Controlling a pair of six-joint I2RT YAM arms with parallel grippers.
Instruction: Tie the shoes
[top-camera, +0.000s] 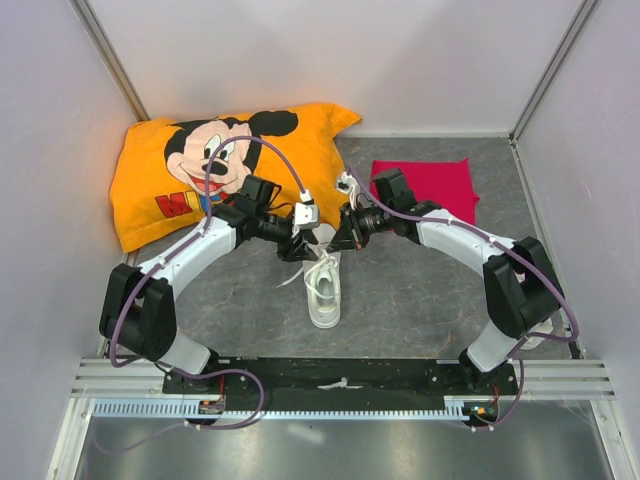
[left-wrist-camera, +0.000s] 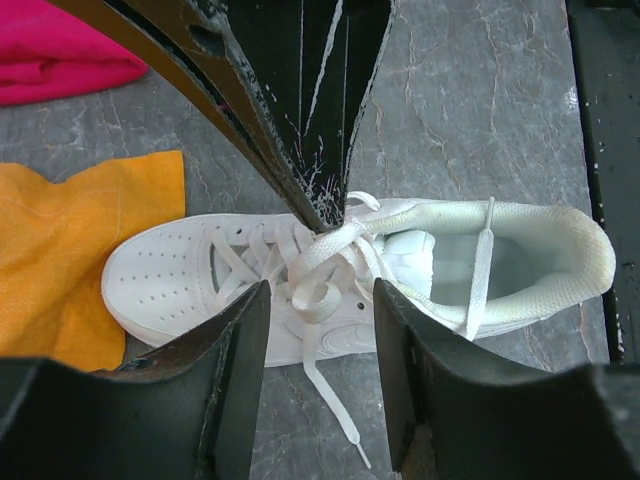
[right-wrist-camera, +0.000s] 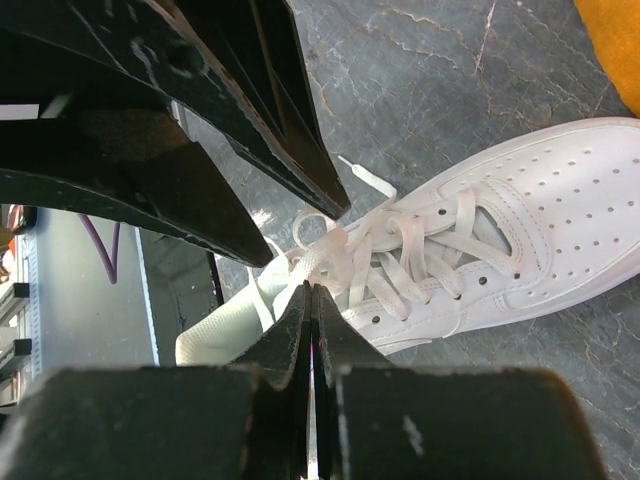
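One white shoe (top-camera: 325, 290) lies on the grey table between the arms, toe toward the back. In the left wrist view the shoe (left-wrist-camera: 160, 285) has its toe at the left and its laces are loosely crossed. My left gripper (left-wrist-camera: 320, 292) stands open just above the shoe, a lace loop (left-wrist-camera: 318, 300) lying between its fingers without being pinched. My right gripper (right-wrist-camera: 312, 290) is shut on a lace strand (right-wrist-camera: 335, 255) at the shoe's tongue. Both grippers meet over the laces, left gripper (top-camera: 298, 247) and right gripper (top-camera: 335, 238). A loose lace end (left-wrist-camera: 335, 405) trails onto the table.
An orange Mickey Mouse pillow (top-camera: 230, 170) lies at the back left, close to the shoe's toe. A red cloth (top-camera: 425, 185) lies at the back right. Grey walls enclose the table, and a black base rail (top-camera: 340, 375) runs along the near edge.
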